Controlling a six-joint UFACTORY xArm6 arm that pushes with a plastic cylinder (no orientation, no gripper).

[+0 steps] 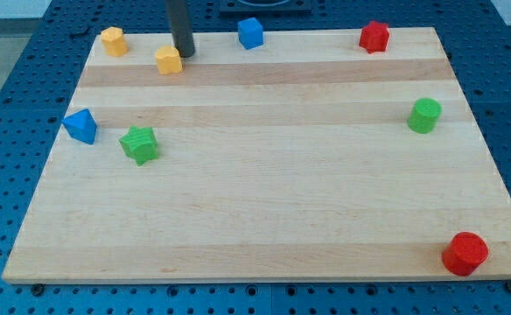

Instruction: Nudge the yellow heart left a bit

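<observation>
The yellow heart point(169, 60) is placed near the view's top left of the wooden board point(264, 201), with a second yellow block point(112, 40) a little further toward the view's left and top; which of the two is truly heart-shaped is hard to make out, and the one beside the rod is taken as the target. My tip point(185, 54) is set just beside this block, on its right and slightly upper side, seemingly touching or nearly so. Nothing is held by the rod; it has no jaws, and only a side push can be given.

For the step to be done well, a short, slow stroke toward the view's left is called for, with the contact kept level with the block's middle so that it is slid rather than spun. Because the tip is set a little high, the block may be turned or driven downward. The stroke is best ended early, well short of the other yellow block.
</observation>
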